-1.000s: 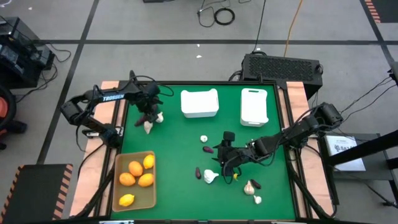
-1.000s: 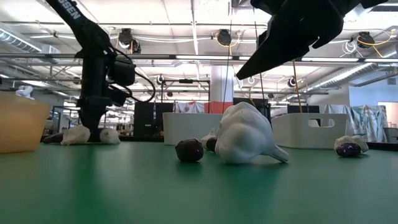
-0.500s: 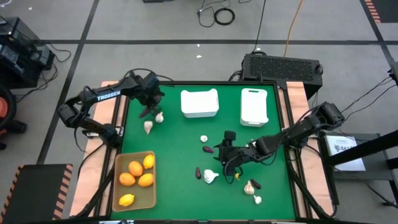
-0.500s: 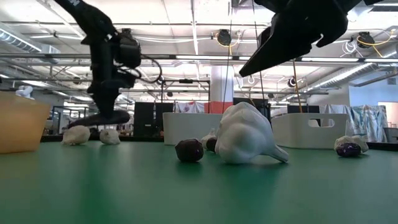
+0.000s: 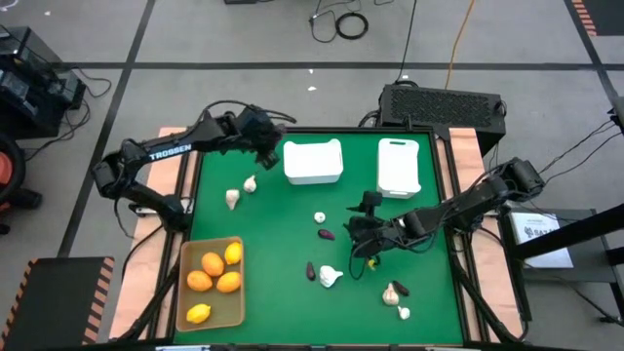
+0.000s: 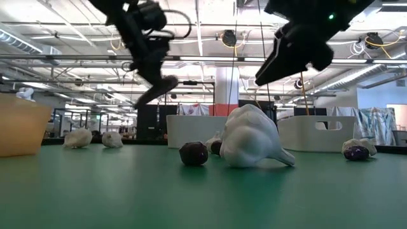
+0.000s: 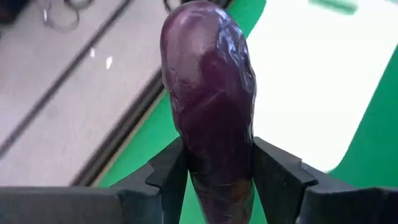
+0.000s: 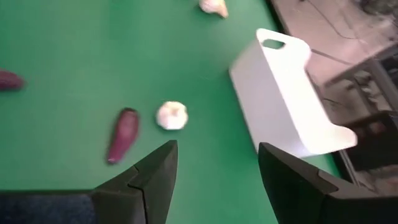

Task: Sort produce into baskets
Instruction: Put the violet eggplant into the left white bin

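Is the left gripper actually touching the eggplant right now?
Touching: the left wrist view shows both fingers of the left gripper pressed against the eggplant.

A glossy dark purple elongated eggplant piece point(image 7: 208, 93) hung clamped in the left end effector point(image 7: 214, 171) beside the white squarish bin point(image 5: 313, 161). Five round orange and yellow fruits point(image 5: 214, 263) lay in the tan flat tray point(image 5: 185, 292); small white garlic bulbs point(image 5: 241, 190) and more purple pieces lay scattered on the green desk point(image 5: 273, 224).

table point(image 5: 283, 234): green
eggplant point(image 7: 208, 93): glossy dark purple
square bin point(image 5: 313, 162): white
tray point(image 5: 237, 307): tan
fruits point(image 5: 213, 273): orange, yellow
garlic point(image 6: 251, 138): white
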Motion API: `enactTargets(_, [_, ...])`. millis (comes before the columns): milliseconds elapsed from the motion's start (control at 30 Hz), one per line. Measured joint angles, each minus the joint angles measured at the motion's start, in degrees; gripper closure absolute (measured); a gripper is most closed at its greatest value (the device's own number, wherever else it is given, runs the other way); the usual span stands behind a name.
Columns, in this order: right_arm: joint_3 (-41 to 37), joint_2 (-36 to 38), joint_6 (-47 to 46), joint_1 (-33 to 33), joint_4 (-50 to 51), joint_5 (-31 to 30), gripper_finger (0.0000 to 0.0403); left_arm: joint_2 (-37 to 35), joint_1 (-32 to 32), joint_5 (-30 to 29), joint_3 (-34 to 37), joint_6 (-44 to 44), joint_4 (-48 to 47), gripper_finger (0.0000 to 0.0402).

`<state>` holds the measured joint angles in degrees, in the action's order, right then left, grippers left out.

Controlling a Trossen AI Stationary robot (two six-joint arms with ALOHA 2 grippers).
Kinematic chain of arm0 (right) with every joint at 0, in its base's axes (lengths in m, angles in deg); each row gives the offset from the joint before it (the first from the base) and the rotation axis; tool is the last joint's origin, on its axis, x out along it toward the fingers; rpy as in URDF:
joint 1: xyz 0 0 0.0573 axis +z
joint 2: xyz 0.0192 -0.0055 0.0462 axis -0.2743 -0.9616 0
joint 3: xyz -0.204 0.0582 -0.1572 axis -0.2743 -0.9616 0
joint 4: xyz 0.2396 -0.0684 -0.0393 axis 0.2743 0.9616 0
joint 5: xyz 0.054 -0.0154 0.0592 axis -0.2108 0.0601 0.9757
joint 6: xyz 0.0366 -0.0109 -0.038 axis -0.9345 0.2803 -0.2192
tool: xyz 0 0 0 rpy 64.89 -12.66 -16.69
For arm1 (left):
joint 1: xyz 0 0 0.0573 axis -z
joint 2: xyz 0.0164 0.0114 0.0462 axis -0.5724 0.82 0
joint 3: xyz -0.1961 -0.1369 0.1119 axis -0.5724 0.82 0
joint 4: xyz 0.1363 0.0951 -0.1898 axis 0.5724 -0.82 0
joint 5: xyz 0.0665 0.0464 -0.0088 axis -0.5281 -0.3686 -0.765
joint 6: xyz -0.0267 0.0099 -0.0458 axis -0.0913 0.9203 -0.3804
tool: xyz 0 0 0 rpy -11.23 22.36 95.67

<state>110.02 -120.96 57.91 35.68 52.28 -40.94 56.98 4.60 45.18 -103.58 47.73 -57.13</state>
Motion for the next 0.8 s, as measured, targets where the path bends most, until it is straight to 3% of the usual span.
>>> enactTargets(267, [-5.65, 2.21, -0.65, -4.95, -0.91, -0.27, 0.0188, 10.19, 4.96, -1.98, -9.61, 1.64, 1.96, 0.0235])
enactTargets(600, [-16.78, 14.90, -2.13, -8.43, -13.51, 1.67, 0.0188, 24.07, 8.49, -1.80, -23.17, 4.43, -0.54, 0.0235])
enactTargets(800, [-24.04, 20.24, -9.53, -8.49, -19.64, 1.27, 0.0198, 29.86, 9.94, -1.84, -27.26, 3.98, -3.66, 0.0235])
